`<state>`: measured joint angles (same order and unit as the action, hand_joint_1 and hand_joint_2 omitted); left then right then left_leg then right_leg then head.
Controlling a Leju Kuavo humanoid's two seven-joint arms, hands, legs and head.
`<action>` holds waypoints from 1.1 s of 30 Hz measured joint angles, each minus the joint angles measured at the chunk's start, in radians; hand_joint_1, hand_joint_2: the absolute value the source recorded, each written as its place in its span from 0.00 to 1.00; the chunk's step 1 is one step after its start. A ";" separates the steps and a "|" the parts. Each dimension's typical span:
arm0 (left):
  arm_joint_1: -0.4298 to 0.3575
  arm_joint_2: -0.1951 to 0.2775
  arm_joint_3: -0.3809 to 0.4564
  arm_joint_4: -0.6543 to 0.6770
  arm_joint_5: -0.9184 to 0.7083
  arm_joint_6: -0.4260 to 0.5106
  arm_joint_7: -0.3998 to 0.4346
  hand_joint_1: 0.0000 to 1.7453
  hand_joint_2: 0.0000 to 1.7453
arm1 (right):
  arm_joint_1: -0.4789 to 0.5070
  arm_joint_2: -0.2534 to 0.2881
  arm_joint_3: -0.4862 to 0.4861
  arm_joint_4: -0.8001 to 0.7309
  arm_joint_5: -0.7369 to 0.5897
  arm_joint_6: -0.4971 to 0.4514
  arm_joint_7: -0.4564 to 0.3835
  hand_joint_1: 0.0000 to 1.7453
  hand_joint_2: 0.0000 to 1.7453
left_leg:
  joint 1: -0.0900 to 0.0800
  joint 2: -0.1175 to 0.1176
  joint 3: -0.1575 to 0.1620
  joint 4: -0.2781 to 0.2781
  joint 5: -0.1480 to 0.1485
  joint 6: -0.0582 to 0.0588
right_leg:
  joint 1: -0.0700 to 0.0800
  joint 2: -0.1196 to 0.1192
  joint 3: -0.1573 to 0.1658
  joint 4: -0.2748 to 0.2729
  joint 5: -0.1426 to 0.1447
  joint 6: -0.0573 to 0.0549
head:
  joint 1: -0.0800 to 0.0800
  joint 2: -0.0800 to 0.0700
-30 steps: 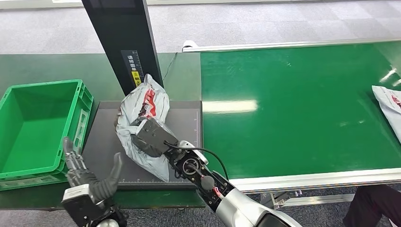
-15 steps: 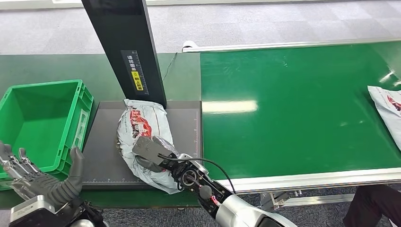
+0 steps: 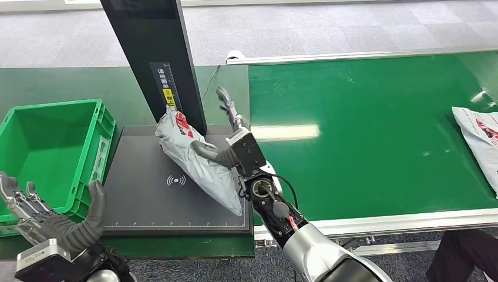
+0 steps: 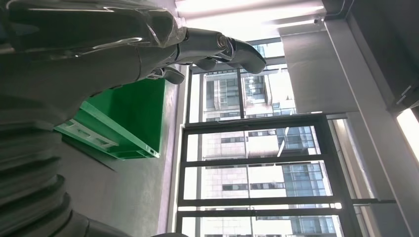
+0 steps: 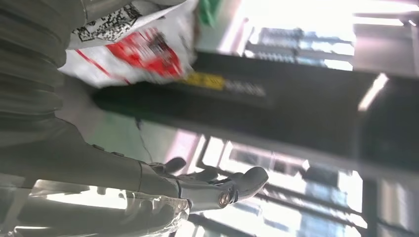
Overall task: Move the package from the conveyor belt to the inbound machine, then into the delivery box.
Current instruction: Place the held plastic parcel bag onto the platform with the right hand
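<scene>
Package: I've got the grey plastic mail bag (image 3: 197,154) propped on the dark scanner pad (image 3: 147,194), top end leaning against the black post (image 3: 154,53), lower end running down toward the pad's front right corner.
Right robot hand: my right robot hand (image 3: 230,138) sits just beside the bag on its belt side; the thumb is tucked against the bag's flank, the fingers (image 3: 225,101) stretch up and away, well apart. I read it as splayed and propping, not clamped.
Left robot hand: my left robot hand (image 3: 50,220) hovers low by the green crate (image 3: 41,158), fingers spread, nothing in it.
How it handles: looks light and floppy to me; a soft film skin that creases and sags, probably slick. I expect it to slump or slide if I take one corner.
Where to hold: I'd go for the fuller middle, thumb one side, fingers the other, not the thin flap at either end.
Writing on bag: red print on the top end, too blurred to read; the right wrist view catches a black square code patch (image 5: 106,29) beside the red.
Writing on post: a black label with white characters over a yellow strip (image 3: 169,88); I can't make them out.
Pad marks: a white wireless symbol (image 3: 175,180) and ruler ticks along the edges.
Next bag: another grey one (image 3: 478,138) waits on the green belt (image 3: 364,129), far right.
</scene>
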<state>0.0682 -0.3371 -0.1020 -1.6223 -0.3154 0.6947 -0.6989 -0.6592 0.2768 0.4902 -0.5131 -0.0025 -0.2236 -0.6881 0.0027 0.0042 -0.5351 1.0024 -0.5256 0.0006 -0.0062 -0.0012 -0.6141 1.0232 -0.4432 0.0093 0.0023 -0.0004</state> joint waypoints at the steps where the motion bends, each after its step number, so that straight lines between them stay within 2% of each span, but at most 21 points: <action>1: -0.001 0.001 -0.004 0.008 0.004 0.000 0.000 0.00 1.00 | 0.013 -0.004 -0.021 -0.043 0.014 -0.011 -0.006 0.00 1.00 | 0.000 0.000 0.000 0.000 0.000 0.000 | 0.000 0.000 0.000 0.000 0.000 0.000 | 0.000 0.000; 4: -0.006 0.006 -0.018 0.039 0.018 0.000 0.000 0.00 1.00 | 0.059 -0.012 -0.078 -0.173 0.053 -0.038 -0.012 0.00 1.00 | 0.000 0.000 0.000 0.000 0.000 0.000 | 0.000 0.000 0.000 0.000 0.000 0.000 | 0.000 0.000; 11: -0.021 0.015 -0.039 0.097 0.010 0.000 0.000 0.00 1.00 | 0.132 -0.020 -0.153 -0.359 0.066 -0.042 -0.012 0.00 1.00 | 0.000 0.000 0.000 0.000 0.000 0.000 | 0.000 0.000 0.000 0.000 0.000 0.000 | 0.000 0.000; 22: -0.029 0.023 -0.054 0.154 -0.053 -0.001 0.008 0.00 1.00 | 0.165 -0.021 -0.210 -0.448 0.054 -0.008 -0.012 0.00 1.00 | 0.000 0.000 0.000 0.000 0.000 0.000 | 0.000 0.000 -0.001 0.000 0.000 0.000 | 0.000 0.000; 26: -0.047 0.042 -0.101 0.243 -0.238 -0.032 0.113 0.00 1.00 | 0.197 -0.019 -0.233 -0.511 0.018 0.031 -0.012 0.00 1.00 | 0.000 0.000 -0.001 0.000 0.000 0.000 | 0.000 0.000 0.000 0.000 0.000 0.000 | 0.000 0.000; 30: -0.058 0.057 -0.133 0.297 -0.286 -0.047 0.151 0.00 1.00 | 0.218 -0.018 -0.248 -0.548 0.007 0.046 -0.012 0.00 1.00 | 0.000 0.000 0.000 0.000 0.000 0.000 | 0.000 0.000 -0.001 0.000 0.000 0.000 | 0.000 0.000; 33: -0.066 0.062 -0.154 0.333 -0.366 -0.089 0.220 0.00 1.00 | 0.242 -0.018 -0.264 -0.583 -0.020 0.084 -0.012 0.00 1.00 | 0.000 -0.001 0.000 0.000 0.000 0.000 | 0.000 -0.001 -0.001 0.000 0.000 0.000 | 0.000 0.000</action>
<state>0.0023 -0.2749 -0.2561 -1.2896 -0.6816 0.6052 -0.4785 -0.4168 0.2590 0.2266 -1.0959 -0.0227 -0.1398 -0.7004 0.0023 0.0034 -0.5356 1.0023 -0.5257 0.0007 -0.0063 -0.0020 -0.6147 1.0229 -0.4430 0.0091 0.0020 -0.0004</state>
